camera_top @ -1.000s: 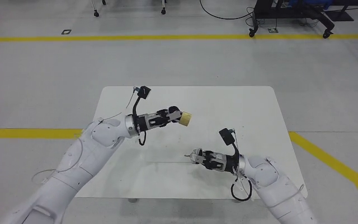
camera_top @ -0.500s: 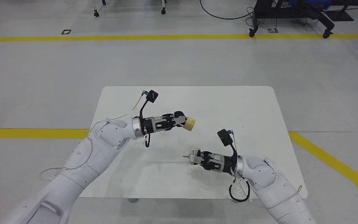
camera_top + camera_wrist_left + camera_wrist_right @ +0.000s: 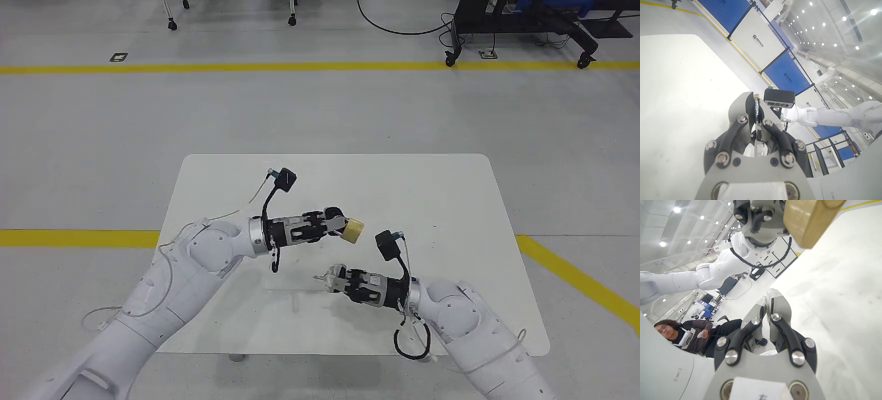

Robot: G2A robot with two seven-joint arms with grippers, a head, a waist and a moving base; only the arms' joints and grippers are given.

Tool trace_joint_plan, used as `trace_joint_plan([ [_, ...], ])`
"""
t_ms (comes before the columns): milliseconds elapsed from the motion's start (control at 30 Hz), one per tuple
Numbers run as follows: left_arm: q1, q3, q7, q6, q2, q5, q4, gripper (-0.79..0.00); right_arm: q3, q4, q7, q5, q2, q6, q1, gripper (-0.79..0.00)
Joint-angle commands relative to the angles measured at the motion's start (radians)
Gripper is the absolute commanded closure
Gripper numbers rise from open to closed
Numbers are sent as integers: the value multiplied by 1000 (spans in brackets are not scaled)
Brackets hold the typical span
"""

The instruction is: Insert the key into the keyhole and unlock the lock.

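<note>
over the tabletop's (image 3: 450, 190) middle, the left gripper (image 3: 340, 223) clamps the lock (image 3: 352, 229) by its shackle (image 3: 756, 108). nearer the front edge, the right gripper (image 3: 331, 279) pinches the key (image 3: 321, 277). risk: a key tip off the keyhole's line could jam or twist loose.

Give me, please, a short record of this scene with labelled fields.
Left pincer: shut on the brass lock, held over the white table.
Right pincer: shut on the key, close to the lock.
Key and lock: apart; key not yet inserted.
</note>
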State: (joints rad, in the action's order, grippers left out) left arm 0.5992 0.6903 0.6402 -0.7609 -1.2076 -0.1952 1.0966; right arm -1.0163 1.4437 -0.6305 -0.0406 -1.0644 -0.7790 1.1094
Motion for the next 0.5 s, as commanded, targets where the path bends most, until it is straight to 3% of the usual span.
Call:
trace_joint_plan([
  [0, -2, 1, 22, -12, -2, -4, -11, 0, -5, -7, -10, 15, 1, -5, -1, 0],
  [467, 6, 30, 114, -78, -4, -5, -32, 0, -23, -17, -13, 47, 3, 4, -5, 0],
])
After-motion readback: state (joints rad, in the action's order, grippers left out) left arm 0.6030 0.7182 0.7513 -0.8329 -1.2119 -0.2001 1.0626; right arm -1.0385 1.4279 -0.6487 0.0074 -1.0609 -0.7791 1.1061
